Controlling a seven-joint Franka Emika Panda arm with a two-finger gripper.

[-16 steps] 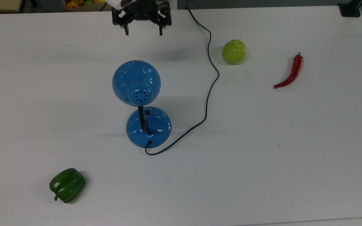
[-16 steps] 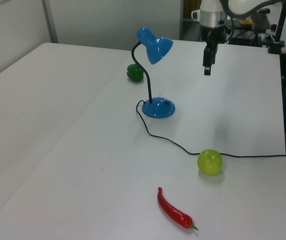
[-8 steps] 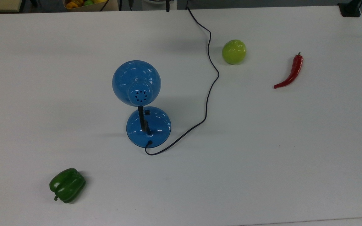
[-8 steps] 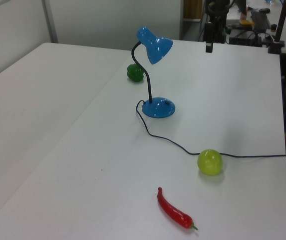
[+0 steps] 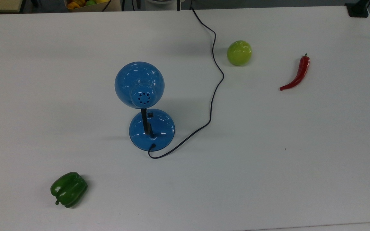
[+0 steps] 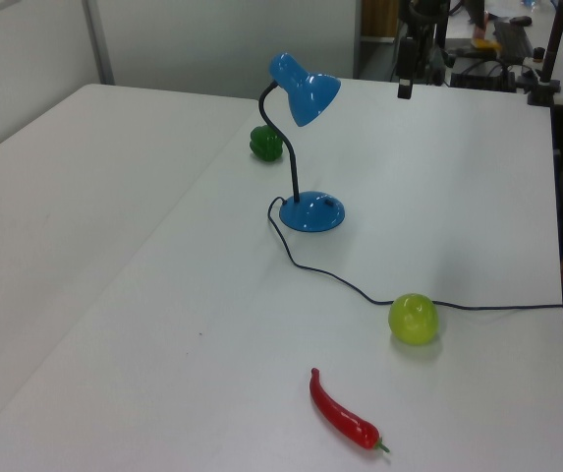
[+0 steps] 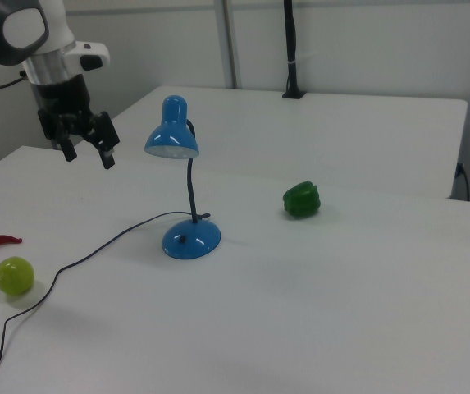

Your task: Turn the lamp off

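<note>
While pincer [image 7: 88,154] wide: one lamp [image 5: 143,106], one apple [image 5: 239,53], one chilli [image 5: 296,74], one pepper [image 5: 68,189].

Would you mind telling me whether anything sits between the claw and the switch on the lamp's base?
Nothing visible on the table does. The open claw hangs in the air beside the lamp, on the shade's side. The cord, apple, chilli and pepper lie aside.

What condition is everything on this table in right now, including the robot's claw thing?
Lamp: upright, no glow visible, shade tilted down.
Cord: loose, snaking across the table.
Tool: open, empty, raised beside the lamp.
Green pepper: whole, lying free.
Apple: whole, untouched.
Chili: whole, lying flat.
</note>
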